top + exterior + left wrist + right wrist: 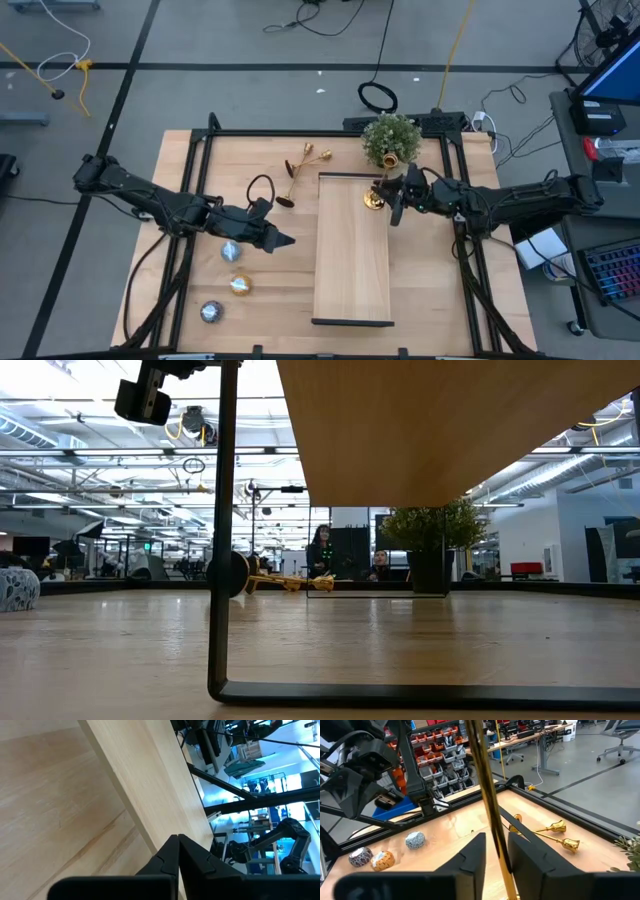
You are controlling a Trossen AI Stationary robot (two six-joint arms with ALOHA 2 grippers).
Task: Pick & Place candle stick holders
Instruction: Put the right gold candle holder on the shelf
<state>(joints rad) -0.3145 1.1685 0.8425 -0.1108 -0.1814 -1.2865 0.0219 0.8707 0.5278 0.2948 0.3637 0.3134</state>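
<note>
A gold candle stick holder [373, 200] stands on the far end of a raised wooden board [352, 270]. My right gripper [392, 203] reaches it from the table's right and is shut on it; the right wrist view shows its stem [487, 795] between the fingers. Two more gold holders [318, 156] [293, 170] lie on their sides on the table at the far centre. My left gripper [280, 238] hovers shut and empty left of the board, its fingertips [178, 852] pressed together. My right gripper [496, 840] pinches the holder's slim stem [498, 851] between its two fingers. The fingers come in level from the table's right and lie across the stem. The holder stays nearly upright, with its round base [372, 204] on the board.
A green potted plant [390, 138] stands just beyond the board's far end, close to my right gripper. Three small round balls [230, 250] [240, 285] [210, 312] lie at the near left. A black frame [200, 140] runs round the table, and the board stands on a black metal leg [222, 560].
</note>
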